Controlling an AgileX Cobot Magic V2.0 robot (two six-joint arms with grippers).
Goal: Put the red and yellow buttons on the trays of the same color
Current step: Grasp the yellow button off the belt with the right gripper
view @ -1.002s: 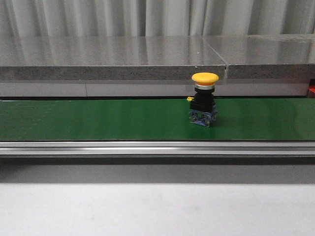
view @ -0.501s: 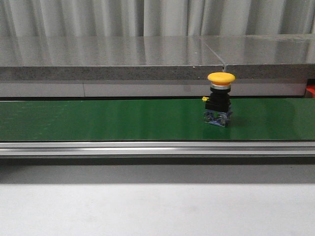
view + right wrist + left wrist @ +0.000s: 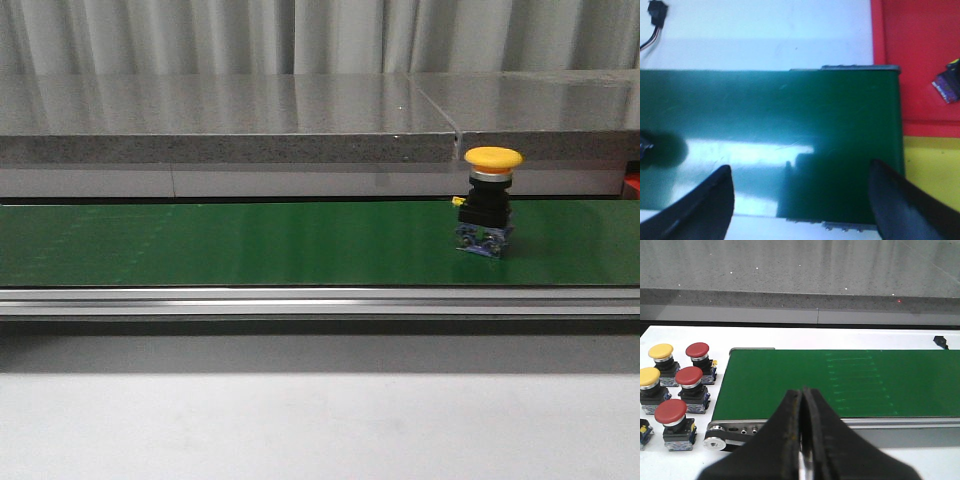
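The left pincer (image 3: 801,440) was shut, its fingers pressed together with nothing between them. Just beyond its tips ran the belt (image 3: 840,382), whose end roller (image 3: 715,432) sat to one side. Past that end, on the white table (image 3: 685,337), stood a cluster of buttons: three red ones (image 3: 671,412) and two yellow ones (image 3: 660,352).

The right pincer (image 3: 800,200) was wide open and held nothing, its fingers (image 3: 710,200) spread over the belt's far end. Beyond that end lay the red tray (image 3: 920,60) and, beside it, the yellow tray (image 3: 932,170).

In the front view one yellow button (image 3: 486,215) stood upright on the belt, right of centre, apart from both pincers.
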